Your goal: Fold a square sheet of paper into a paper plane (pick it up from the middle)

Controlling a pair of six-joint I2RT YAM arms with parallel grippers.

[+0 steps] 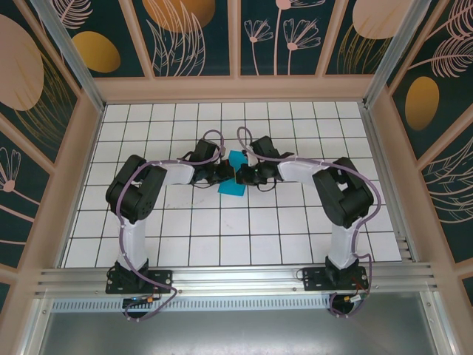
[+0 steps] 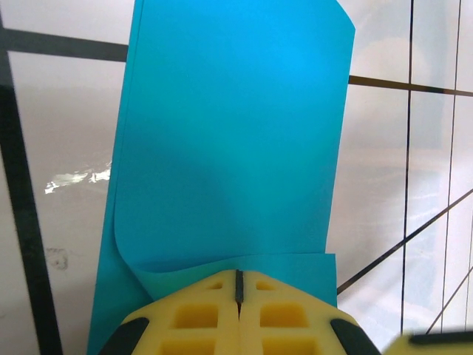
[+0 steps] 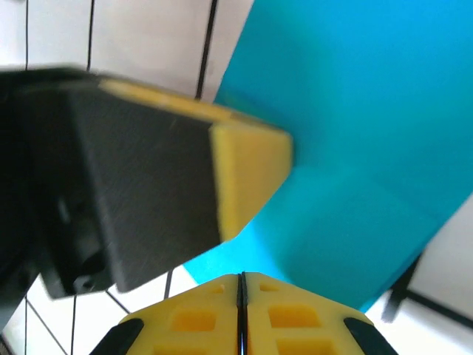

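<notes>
The square sheet of paper (image 1: 235,177) is teal-blue and lies partly folded on the tiled table between my two grippers. In the left wrist view its upper layer (image 2: 229,133) curls up off a lower layer just in front of the fingertips. My left gripper (image 2: 239,277) is shut, its tips over the lower layer near the fold, with paper pinched between the jaws. My right gripper (image 3: 242,279) is shut too, its tips at the edge of the paper (image 3: 355,148). The left gripper's yellow finger (image 3: 247,166) rests on the sheet close in front of it.
The white grid-tiled table (image 1: 222,237) runs wide around the paper, bounded by wooden-framed patterned walls (image 1: 236,81). Both arms (image 1: 137,192) (image 1: 340,192) reach inward and meet at the centre, wrists nearly touching. An aluminium rail (image 1: 236,277) runs along the near edge.
</notes>
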